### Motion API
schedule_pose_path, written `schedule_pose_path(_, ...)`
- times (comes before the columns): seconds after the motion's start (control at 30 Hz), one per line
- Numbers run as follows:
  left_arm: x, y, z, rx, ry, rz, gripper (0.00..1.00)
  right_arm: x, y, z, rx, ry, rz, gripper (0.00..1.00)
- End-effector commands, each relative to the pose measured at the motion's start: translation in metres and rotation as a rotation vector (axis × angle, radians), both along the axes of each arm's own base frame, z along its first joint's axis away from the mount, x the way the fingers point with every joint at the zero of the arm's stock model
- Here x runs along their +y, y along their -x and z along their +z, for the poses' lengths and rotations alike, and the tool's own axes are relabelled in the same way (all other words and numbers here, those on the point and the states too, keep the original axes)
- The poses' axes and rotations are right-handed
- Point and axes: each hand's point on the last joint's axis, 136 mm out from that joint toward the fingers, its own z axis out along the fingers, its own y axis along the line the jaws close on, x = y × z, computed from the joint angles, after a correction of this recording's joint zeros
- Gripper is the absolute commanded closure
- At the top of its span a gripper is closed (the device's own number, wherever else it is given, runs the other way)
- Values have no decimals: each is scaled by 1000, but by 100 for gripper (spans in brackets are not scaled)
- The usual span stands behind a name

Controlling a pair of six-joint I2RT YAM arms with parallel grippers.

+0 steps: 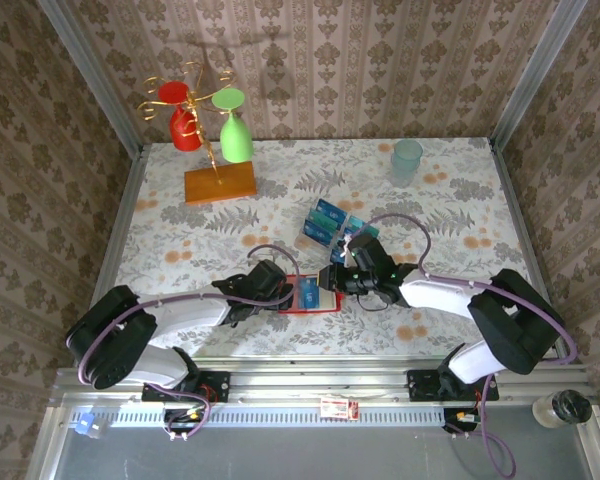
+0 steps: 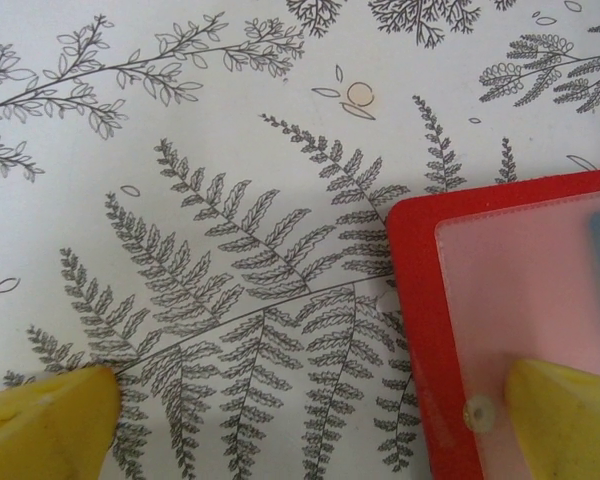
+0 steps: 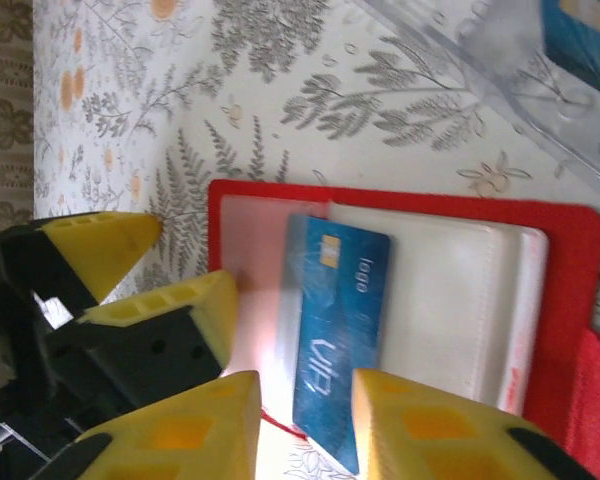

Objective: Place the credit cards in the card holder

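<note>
Red matte folding card holder (image 3: 570,300) lies open, a blue plastic credit card (image 3: 340,310) partly in its clear sleeve (image 3: 450,290). The right gripper (image 3: 305,400) straddles the card; whether it pinches, I cannot tell. Insertion seems under way; next, a straight push deeper. Left gripper (image 2: 310,375), spread wide, straddles the holder's edge. Above: fern-print tablecloth (image 1: 180,240), damask wallpaper (image 1: 380,60).

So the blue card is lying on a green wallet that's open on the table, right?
Not quite: the wallet is red, not green. The right wrist view shows the blue card lying on it, open on the table.
</note>
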Motion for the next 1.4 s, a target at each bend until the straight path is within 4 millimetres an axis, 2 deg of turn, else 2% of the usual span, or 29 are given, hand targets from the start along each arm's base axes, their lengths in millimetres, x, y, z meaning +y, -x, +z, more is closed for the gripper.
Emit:
schedule_pose_path(0.0, 4, -1, 12, -9, 7, 13, 0, -6, 8, -7, 22, 93, 45, 80)
schedule_pose_path(0.23, 7, 0, 23, -16, 26, 6, 0, 8, 7, -18, 46, 130, 82, 82)
schedule_pose_path(0.63, 20, 9, -6, 24, -15, 29, 0, 17, 6, -41, 84, 183, 111, 84)
schedule_pose_path(0.83, 19, 7, -11, 25, -31, 25, 0, 28, 8, -49, 102, 205, 138, 85)
schedule_pose_path(1.1, 16, 6, -10, 22, -17, 24, 0, 51, 8, -55, 111, 201, 166, 87)
schedule_pose_path(1.23, 16, 6, -6, 17, -7, 27, 0, 59, 5, -52, 111, 185, 172, 87)
schedule_pose_path(1.37, 17, 6, 1, 8, 1, 34, 0, 60, 0, -32, 77, 168, 173, 87)
